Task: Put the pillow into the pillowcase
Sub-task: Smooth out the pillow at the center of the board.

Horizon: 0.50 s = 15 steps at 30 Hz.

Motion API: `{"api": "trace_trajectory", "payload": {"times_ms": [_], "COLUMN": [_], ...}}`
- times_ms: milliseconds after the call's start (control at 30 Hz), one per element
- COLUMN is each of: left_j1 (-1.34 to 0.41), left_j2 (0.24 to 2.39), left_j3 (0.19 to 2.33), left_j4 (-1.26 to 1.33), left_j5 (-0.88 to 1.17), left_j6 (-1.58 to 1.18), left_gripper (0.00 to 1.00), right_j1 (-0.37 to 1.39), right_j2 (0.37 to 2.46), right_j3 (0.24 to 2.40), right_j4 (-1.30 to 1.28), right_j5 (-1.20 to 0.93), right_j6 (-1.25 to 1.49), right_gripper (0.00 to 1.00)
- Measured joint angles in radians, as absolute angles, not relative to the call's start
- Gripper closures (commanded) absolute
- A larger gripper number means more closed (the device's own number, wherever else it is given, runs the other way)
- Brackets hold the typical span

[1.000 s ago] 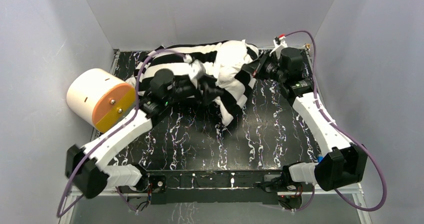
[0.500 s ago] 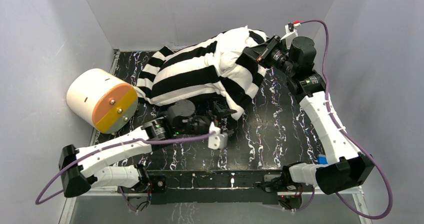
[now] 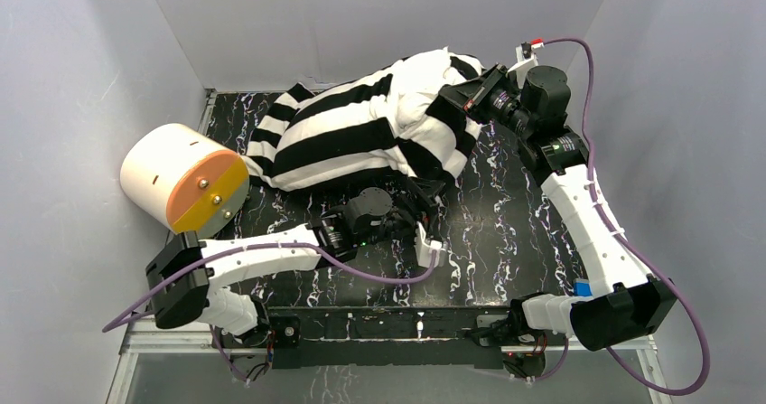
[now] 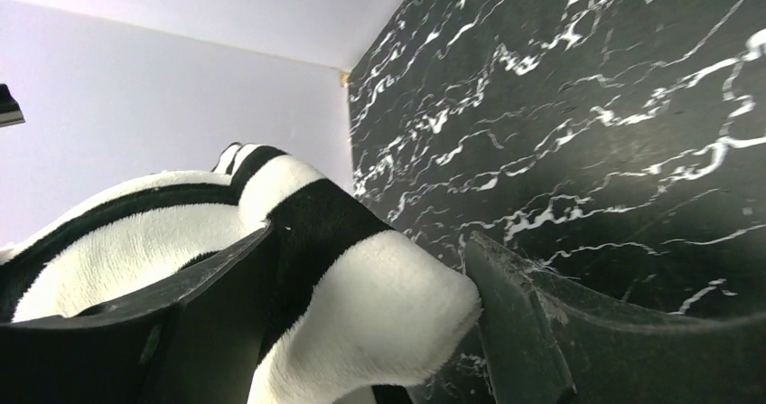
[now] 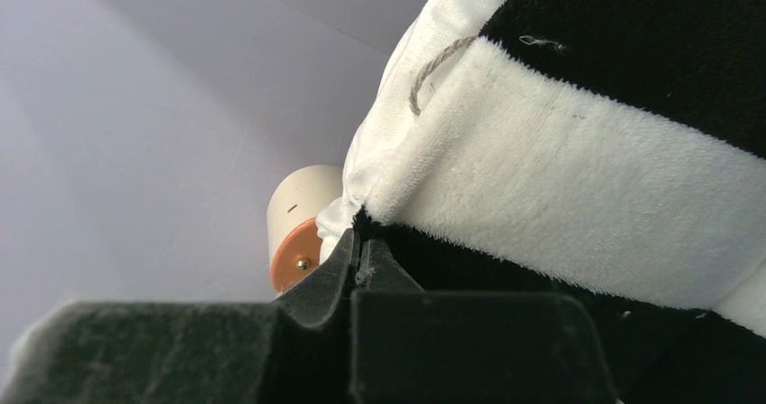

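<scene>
The black-and-white striped pillowcase (image 3: 343, 137) lies bunched along the back of the table, and the white pillow (image 3: 417, 106) bulges out at its right end. My right gripper (image 3: 462, 97) holds that end raised. In the right wrist view its fingers (image 5: 339, 264) are pinched shut on the pillowcase (image 5: 578, 187) at its edge, beside the plain white pillow (image 5: 397, 106). My left gripper (image 3: 423, 198) sits low at the hanging front-right corner. Its jaws (image 4: 372, 241) stand wide apart, with a striped fold of the pillowcase (image 4: 379, 305) lying loosely between the fingers (image 4: 515, 323).
A cream cylinder with an orange face (image 3: 181, 178) lies at the left edge of the black marbled table (image 3: 506, 214); it also shows behind my right fingers (image 5: 303, 223). Grey walls close in the back and both sides.
My right gripper has lifted the pillowcase's end up and back. My left gripper has come off the top of the bundle, swung round the front to the hanging corner, and opened wider.
</scene>
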State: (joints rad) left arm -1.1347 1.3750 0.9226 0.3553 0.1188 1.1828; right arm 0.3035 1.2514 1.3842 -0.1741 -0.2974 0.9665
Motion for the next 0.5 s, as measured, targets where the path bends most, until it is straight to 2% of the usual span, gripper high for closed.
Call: {"api": "trace_trajectory", "payload": {"times_ms": [67, 100, 133, 200, 233, 300, 400, 500], "left_j1": [-1.135, -1.135, -1.135, -1.135, -1.135, -1.135, -1.134, -1.121], "left_j2": [1.406, 1.422, 1.441, 1.486, 1.505, 1.531, 1.538, 1.562], "left_j3": [0.923, 0.923, 0.927, 0.939, 0.947, 0.963, 1.031, 1.241], "left_j4": [0.404, 0.422, 0.436, 0.467, 0.479, 0.510, 0.528, 0.493], "left_j5": [0.086, 0.072, 0.053, 0.017, -0.001, -0.034, -0.086, -0.147], "left_j6": [1.216, 1.230, 1.246, 1.269, 1.272, 1.274, 1.217, 1.047], "left_gripper": [0.32, 0.37, 0.46, 0.86, 1.00, 1.00, 1.00, 1.00], "right_j1": [0.303, 0.303, 0.303, 0.303, 0.303, 0.303, 0.303, 0.303], "right_j2": [1.251, 1.251, 1.251, 1.251, 1.251, 1.251, 1.249, 1.217], "right_j3": [1.384, 1.384, 1.384, 1.384, 1.384, 1.384, 1.384, 1.384], "right_j4": [-0.175, -0.175, -0.173, -0.172, -0.172, -0.175, -0.178, -0.188], "right_j5": [-0.298, -0.298, -0.297, -0.297, -0.297, -0.297, -0.297, -0.283], "right_j6": [0.970, 0.972, 0.973, 0.974, 0.973, 0.966, 0.904, 0.764], "right_gripper": [1.00, 1.00, 1.00, 1.00, 1.00, 0.98, 0.79, 0.59]}}
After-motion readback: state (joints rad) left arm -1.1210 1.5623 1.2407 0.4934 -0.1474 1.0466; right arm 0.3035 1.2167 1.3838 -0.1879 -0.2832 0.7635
